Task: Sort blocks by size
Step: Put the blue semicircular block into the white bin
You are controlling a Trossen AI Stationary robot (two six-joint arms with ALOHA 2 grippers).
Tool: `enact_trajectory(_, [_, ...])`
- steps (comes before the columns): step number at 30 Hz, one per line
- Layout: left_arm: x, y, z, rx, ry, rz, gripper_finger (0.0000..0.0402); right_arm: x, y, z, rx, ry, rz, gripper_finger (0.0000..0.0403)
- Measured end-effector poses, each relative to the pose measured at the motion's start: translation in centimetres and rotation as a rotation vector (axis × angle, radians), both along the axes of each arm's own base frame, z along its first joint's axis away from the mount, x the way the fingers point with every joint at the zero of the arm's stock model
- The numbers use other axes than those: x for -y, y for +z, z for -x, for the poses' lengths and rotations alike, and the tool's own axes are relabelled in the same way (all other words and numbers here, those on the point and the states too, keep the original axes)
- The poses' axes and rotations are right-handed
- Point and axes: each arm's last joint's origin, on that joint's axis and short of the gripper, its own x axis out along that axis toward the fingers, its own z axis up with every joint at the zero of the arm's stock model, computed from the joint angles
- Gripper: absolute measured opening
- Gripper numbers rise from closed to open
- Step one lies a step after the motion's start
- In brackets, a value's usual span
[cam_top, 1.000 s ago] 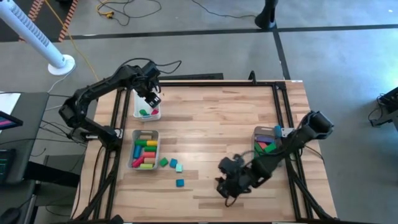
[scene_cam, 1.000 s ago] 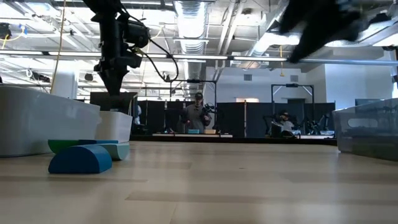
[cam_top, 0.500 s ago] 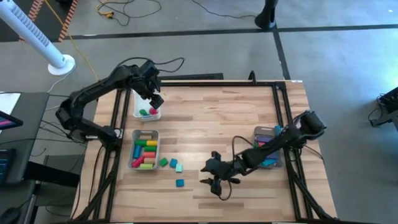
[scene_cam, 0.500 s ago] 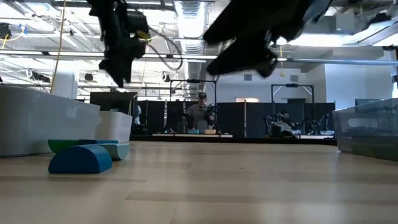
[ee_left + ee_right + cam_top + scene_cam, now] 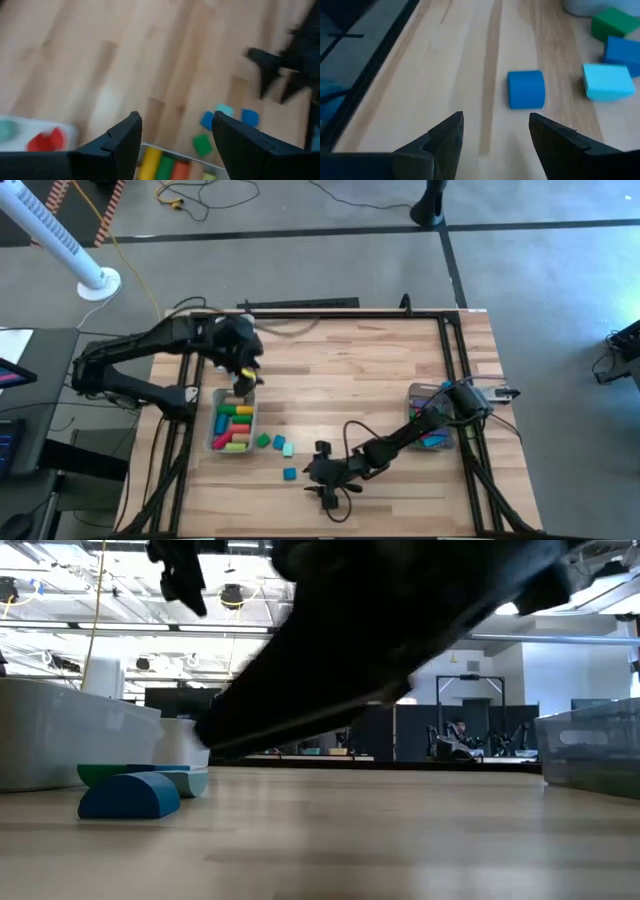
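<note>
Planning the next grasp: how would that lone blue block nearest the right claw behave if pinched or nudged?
The blue block looks rigid with flat sides, so the open right claw could probably pinch it squarely. In the low view one side looks rounded, so it might rock if tipped. It is small, likely light, and may slide on the smooth table.

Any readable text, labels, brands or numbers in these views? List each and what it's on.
None can be read.
The blocks are plain, with no print showing.
The bins show no labels.
The table shows only bare wood.
Far room in the low view: anything on the equipment there is too small to read.
</note>
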Motion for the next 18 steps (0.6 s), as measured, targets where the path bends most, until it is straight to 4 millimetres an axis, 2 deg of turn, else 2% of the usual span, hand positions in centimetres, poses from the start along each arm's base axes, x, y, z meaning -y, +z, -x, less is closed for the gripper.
enact_trajectory(4, [3.1, 0.1, -0.6, 0.016, -0.119, 0.012, 0.023, 0.6, -0.3, -1.4, 0.016, -0.005, 0.029, 0.0255])
enact_trajectory(9, [5.9, -0.5, -1.6, -0.02, -0.175, -0.012, 0.0227, 1.4, 0.1, -2.2, 0.047, 0.002, 0.067, 0.0255])
enact_trajectory(13, [7.1, -1.0, -2.2, -0.037, -0.203, -0.025, 0.0227, 2.0, 0.0, -2.4, 0.039, 0.002, 0.08, 0.0255])
enact_trajectory(18, [7.6, -1.1, -2.8, -0.014, -0.2, -0.027, 0.0227, 1.7, -2.3, -2.6, 0.015, 0.001, 0.076, 0.0255])
